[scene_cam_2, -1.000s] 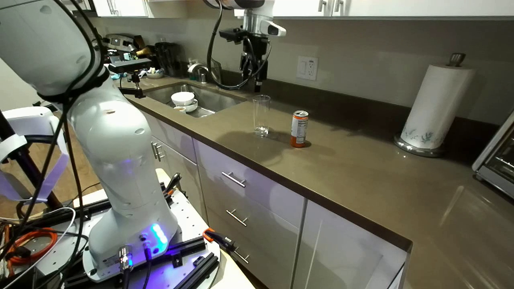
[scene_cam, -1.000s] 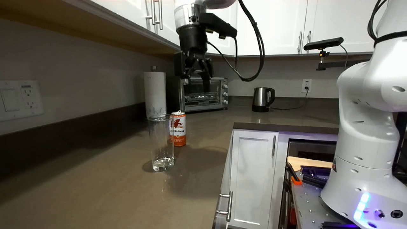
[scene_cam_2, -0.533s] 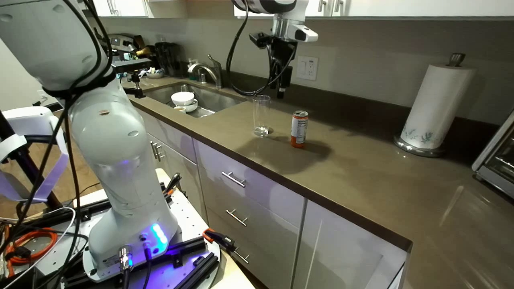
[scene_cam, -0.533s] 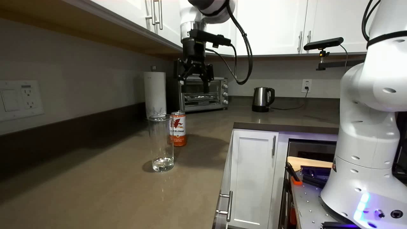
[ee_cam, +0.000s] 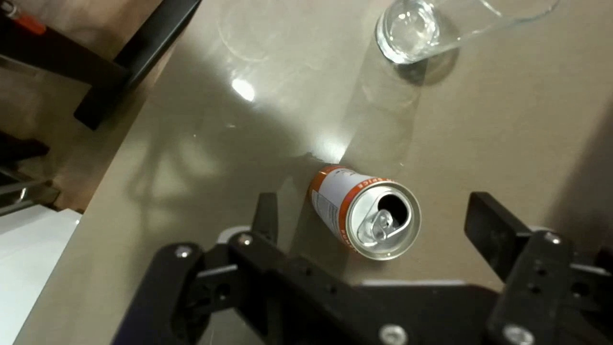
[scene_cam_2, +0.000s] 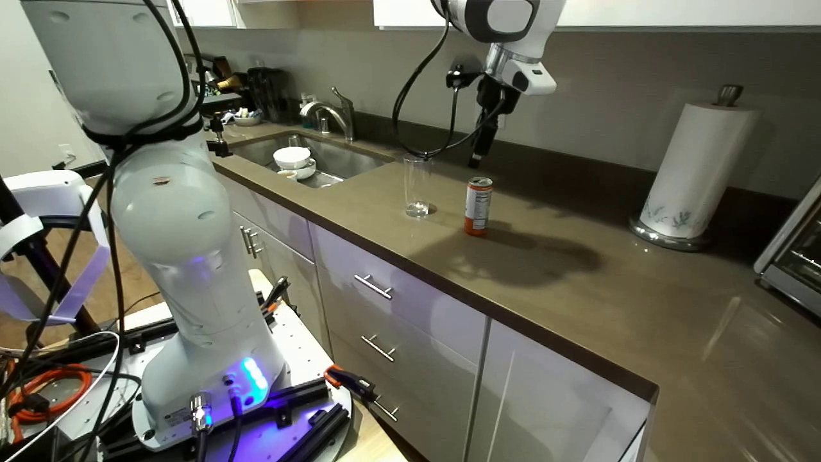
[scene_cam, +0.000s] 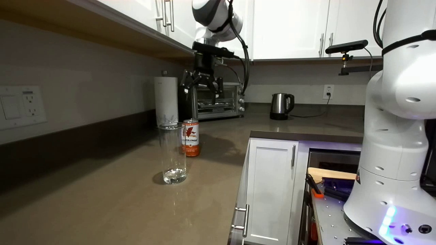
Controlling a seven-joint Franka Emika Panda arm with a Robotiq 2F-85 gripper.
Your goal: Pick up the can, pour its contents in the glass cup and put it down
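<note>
the long brown counter (scene_cam_2: 577,308) holds up the things for this job. the big white robot arm (scene_cam: 391,136) reaches over it, and it is the only arm here, so it must do it all. at its end hangs the black gripper (scene_cam: 200,95), pointing mostly down. its two fingers (ee_cam: 265,215) are spread wide and hold nothing. next is the glass cup (scene_cam_2: 417,186), standing up straight, and i see no drink in it. the can (ee_cam: 365,212) is a bit smaller. it stands up straight on the counter too, near the glass cup but apart from it. it is right under the gripper, or close to that, and not touched. the wrist view shows it in the gap, with one finger to each side. its long way goes up and down, so i think the gripper should come down and then squeeze its sides. if it comes down crooked, a finger might bump the can over. smallest are the dark hole (ee_cam: 393,208) and the shiny tab (ee_cam: 382,225) on the can's top.
</note>
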